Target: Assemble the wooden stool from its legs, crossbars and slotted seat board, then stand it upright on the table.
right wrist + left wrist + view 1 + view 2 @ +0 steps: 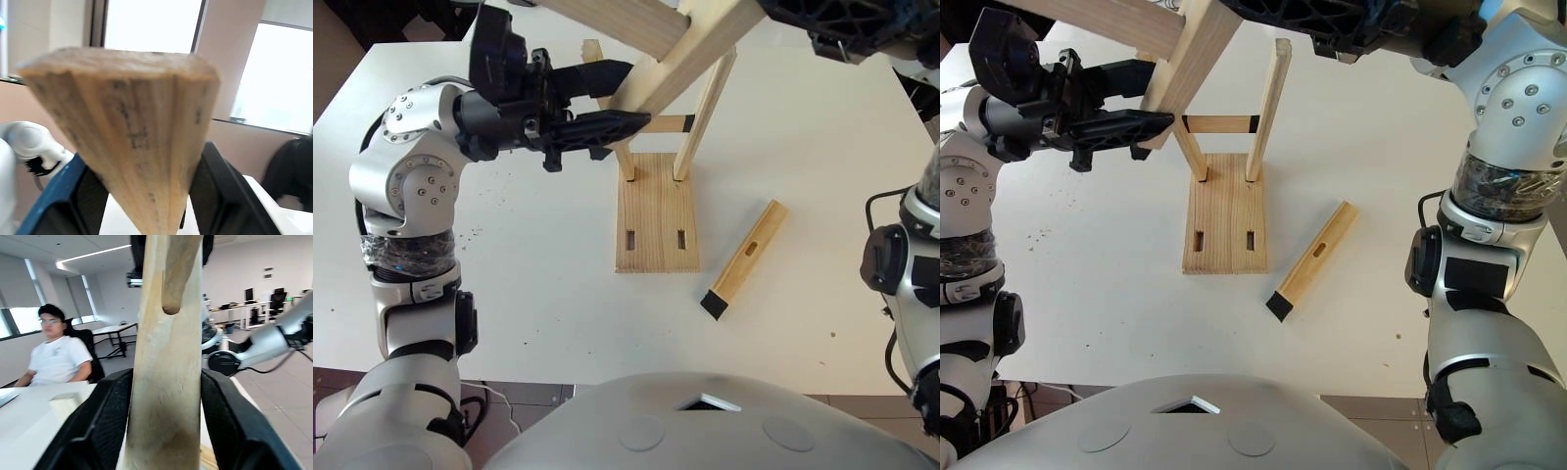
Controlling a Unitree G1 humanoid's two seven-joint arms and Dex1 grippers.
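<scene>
- Left gripper (639,95): you see both jaws clamped on the raised frame (695,49) (on its slotted leg).
- Right gripper (151,196): jaws clamped on the frame's upper end.
- Seat board (654,235): flat on the table (529,274), below the frame.

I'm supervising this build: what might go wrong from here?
The pale wooden leg-and-bar piece in both jaws hangs close by the two upright wooden legs slotted in the flat wooden seat board; a swing may knock them loose. Nothing holds the board, so pressing into its empty slots may slide it.
</scene>
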